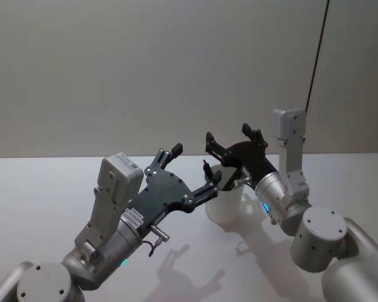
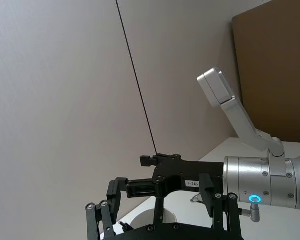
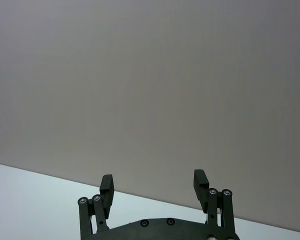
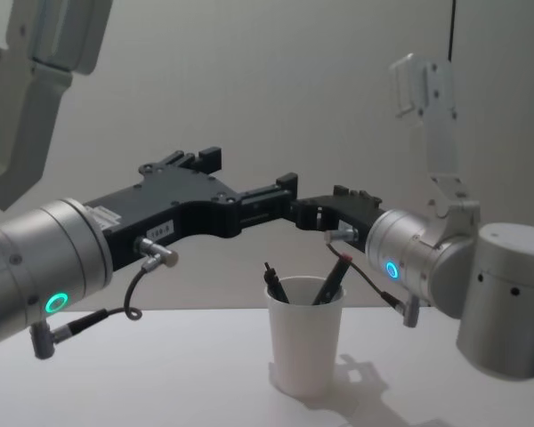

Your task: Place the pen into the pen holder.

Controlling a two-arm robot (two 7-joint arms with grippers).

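Pen holder (image 4: 306, 347): plain white paper cup, upright on the white surface (image 1: 44, 182), near centre, between the two arms. Contents: two dark pens, one (image 4: 274, 281) leaning toward the robot's left side of the rim, the other (image 4: 329, 277) leaning toward the right side, red-tipped at the top, both standing above the rim. Left hand (image 1: 188, 171): raised above the surface, just beside and above the cup on the robot's left, fingers spread wide, nothing held. Right hand (image 1: 230, 139): raised above and behind the cup on the robot's right, fingers apart, nothing held; in the right wrist view, both fingers (image 3: 106, 186) parted against the bare grey wall (image 3: 150, 75). In the chest view, both hands level above the cup rim, fingertips close together, not touching the pens. Black cable (image 1: 317, 50): hanging down the wall behind the right arm. Brown panel (image 2: 275, 70): against the wall, seen in the left wrist view.
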